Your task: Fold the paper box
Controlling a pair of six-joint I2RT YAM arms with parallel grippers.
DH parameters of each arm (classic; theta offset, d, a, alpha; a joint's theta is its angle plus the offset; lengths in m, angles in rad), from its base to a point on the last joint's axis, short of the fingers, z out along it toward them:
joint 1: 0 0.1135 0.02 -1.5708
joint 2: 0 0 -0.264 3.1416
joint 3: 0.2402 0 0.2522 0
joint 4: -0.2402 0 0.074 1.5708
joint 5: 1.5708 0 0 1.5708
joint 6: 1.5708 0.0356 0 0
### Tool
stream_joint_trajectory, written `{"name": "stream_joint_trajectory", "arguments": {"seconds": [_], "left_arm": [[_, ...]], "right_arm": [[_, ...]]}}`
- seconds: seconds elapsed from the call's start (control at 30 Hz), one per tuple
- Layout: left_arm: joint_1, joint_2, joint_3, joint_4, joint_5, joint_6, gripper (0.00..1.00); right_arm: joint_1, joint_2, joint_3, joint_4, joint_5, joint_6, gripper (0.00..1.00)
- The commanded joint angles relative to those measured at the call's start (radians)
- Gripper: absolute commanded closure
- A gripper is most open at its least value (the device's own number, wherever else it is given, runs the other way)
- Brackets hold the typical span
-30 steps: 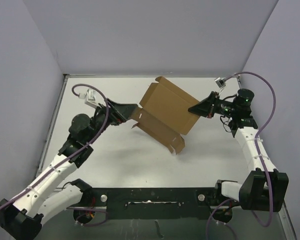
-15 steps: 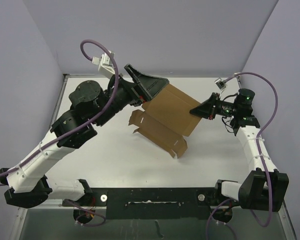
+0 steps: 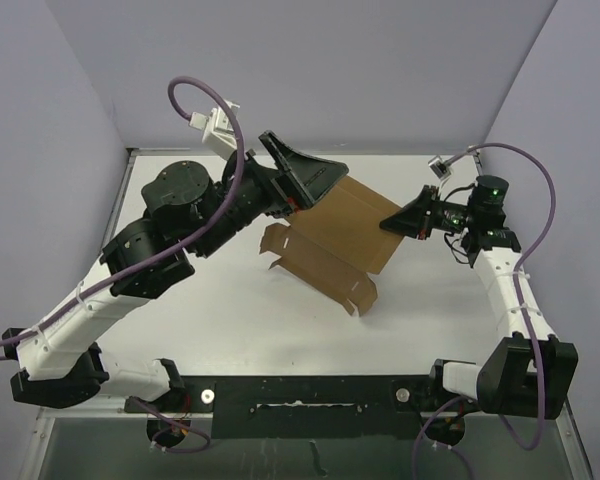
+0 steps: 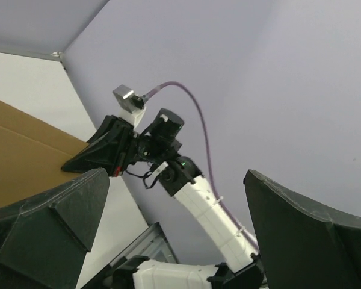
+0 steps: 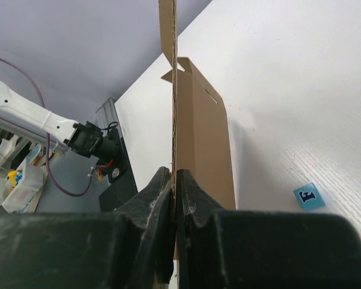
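The paper box [image 3: 332, 243] is a flat brown die-cut sheet with flaps and slits, held tilted above the table. My right gripper [image 3: 388, 221] is shut on its right corner. In the right wrist view the jaws [image 5: 175, 180] pinch the sheet's edge, and the box [image 5: 204, 138] runs away from them edge-on. My left gripper [image 3: 325, 183] is open and empty, raised above the sheet's far left part. In the left wrist view its fingers [image 4: 60, 217] stand wide apart with nothing between them, and the box [image 4: 18, 156] shows at the left.
A tiny blue cube [image 5: 307, 197] lies on the white table [image 3: 210, 310] to the right of the sheet in the right wrist view. Grey walls enclose the table at the back and sides. The black base rail [image 3: 310, 395] runs along the near edge.
My left arm has lifted from well above the table at the sheet's left flap to high over its far left part. The sheet stays in the right gripper and has sunk slightly.
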Motion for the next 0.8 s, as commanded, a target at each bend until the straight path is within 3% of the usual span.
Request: {"name": "stream_joint_trajectory", "arguments": {"seconds": [0.0,0.07,0.13,0.3,0.4,0.5,0.63,0.77], "left_arm": [[-0.019,-0.028,-0.06,0.022,-0.091,0.179,0.02],[-0.003,-0.107,-0.199,0.083,-0.124,0.314,0.02],[0.037,-0.203,-0.37,0.16,-0.071,0.424,0.02],[0.234,-0.416,-0.718,0.222,0.154,0.467,0.02],[0.301,-0.493,-0.887,0.232,0.17,0.495,0.02],[0.335,-0.556,-1.077,0.306,0.159,0.561,0.05],[0.356,-0.605,-1.318,0.526,0.21,0.605,0.11],[0.368,-0.545,-1.411,0.639,0.233,0.597,0.14]], "right_arm": [[0.021,-0.012,0.13,-0.112,-0.043,-0.119,1.0],[0.034,-0.012,0.197,-0.251,-0.025,-0.221,1.0],[0.047,-0.002,0.247,-0.365,-0.002,-0.297,1.0],[0.051,0.08,0.308,-0.601,0.093,-0.481,1.0],[0.052,0.133,0.349,-0.708,0.185,-0.607,1.0],[0.052,0.149,0.372,-0.742,0.263,-0.68,1.0],[0.053,0.173,0.379,-0.762,0.262,-0.767,1.0],[0.054,0.192,0.394,-0.799,0.213,-0.857,1.0]]}}
